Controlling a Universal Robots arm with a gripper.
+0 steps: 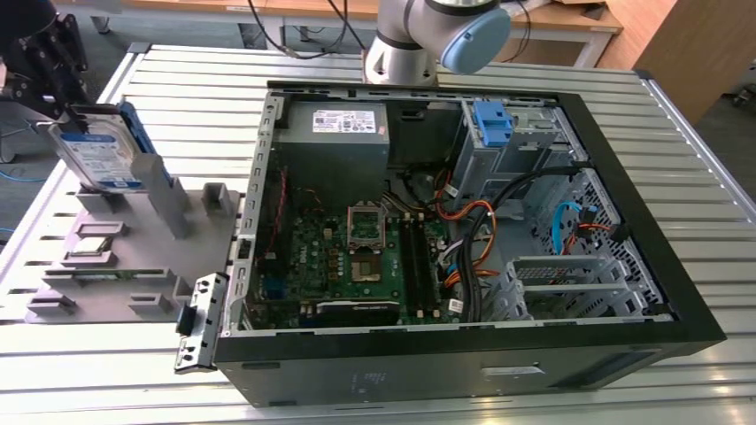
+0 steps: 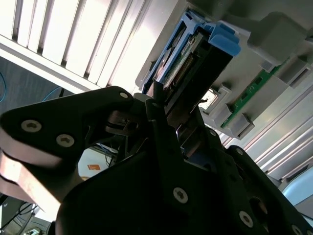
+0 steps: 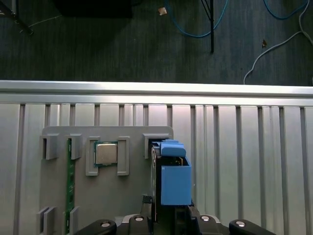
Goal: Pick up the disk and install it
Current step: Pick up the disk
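Note:
The disk stands on edge in a slot of the grey fixture, at the exterior view's left. It is silver with a white-and-blue label and a blue carrier frame. My black gripper comes down on its top end from the far left corner. In the second wrist view the two fingers straddle the disk and press on its sides. The first wrist view looks down its blue edge, with the gripper closed around it.
An open computer case lies on the slatted metal table, with a motherboard, cables, a grey power supply and a blue bracket in the drive bay. The fixture also holds a processor chip and a memory stick.

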